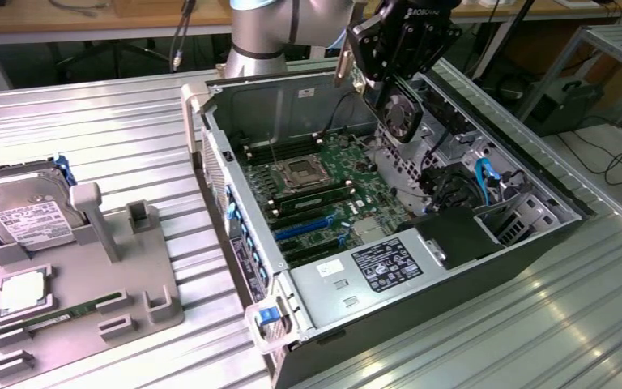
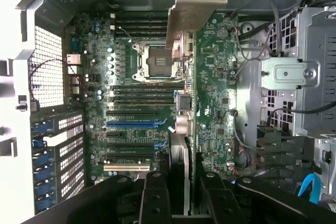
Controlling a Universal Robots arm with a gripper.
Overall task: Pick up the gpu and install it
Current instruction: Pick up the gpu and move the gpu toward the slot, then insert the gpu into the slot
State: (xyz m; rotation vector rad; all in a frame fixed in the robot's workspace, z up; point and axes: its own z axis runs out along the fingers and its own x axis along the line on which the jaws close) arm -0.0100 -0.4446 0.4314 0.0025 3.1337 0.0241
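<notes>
Gripper (image 2: 182, 190) clenched on 1 gpu (image 2: 178, 145), held edge-down above the motherboard (image 2: 215, 103), apparently to face its connector toward the slots (image 2: 131, 124) beneath.

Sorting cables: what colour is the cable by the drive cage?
The cable is light blue, clearest in the exterior view.

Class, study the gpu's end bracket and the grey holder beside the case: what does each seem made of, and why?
The bracket of the gpu: likely sheet metal, silvery with dull sheen, thin and bent. The holder: probably plastic, matte even grey, blocky posts; painted metal not ruled out.
</notes>
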